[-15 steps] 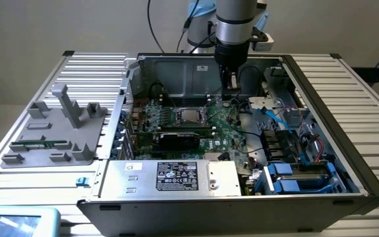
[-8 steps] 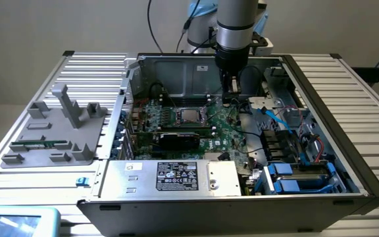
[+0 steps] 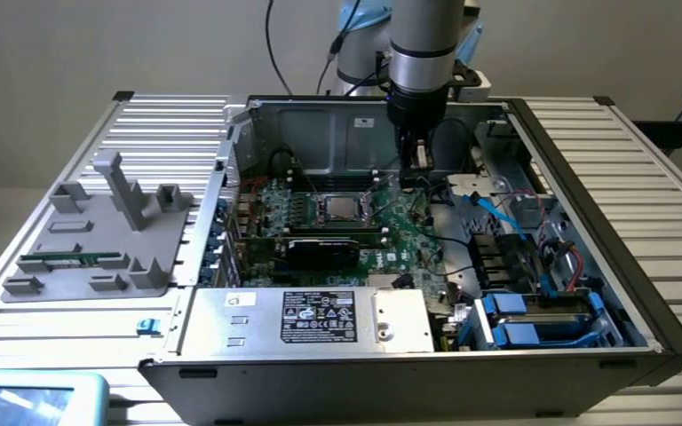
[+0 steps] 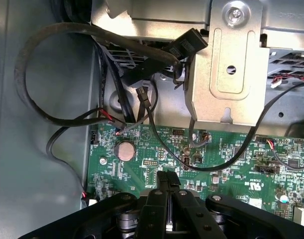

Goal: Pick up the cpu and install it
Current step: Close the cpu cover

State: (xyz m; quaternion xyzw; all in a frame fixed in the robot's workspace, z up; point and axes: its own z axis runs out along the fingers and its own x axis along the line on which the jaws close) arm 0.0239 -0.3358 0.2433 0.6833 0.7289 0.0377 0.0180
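Silver-topped, your cpu (image 3: 341, 209) lies flat in the socket (image 3: 313, 206) on the motherboard (image 3: 403, 238). Your end effector (image 3: 417, 167) hangs near it, toward the exterior view's right, clenched on nothing.

The ribbed metal desk (image 3: 625, 169) carries an open computer case (image 3: 317, 390), whose inside lies under the hand (image 3: 418, 170). Well to the exterior view's left of the hand sits a grey plastic tray (image 3: 81, 253); nearer the camera than it, a small blue piece (image 3: 146, 326), perhaps a clip.
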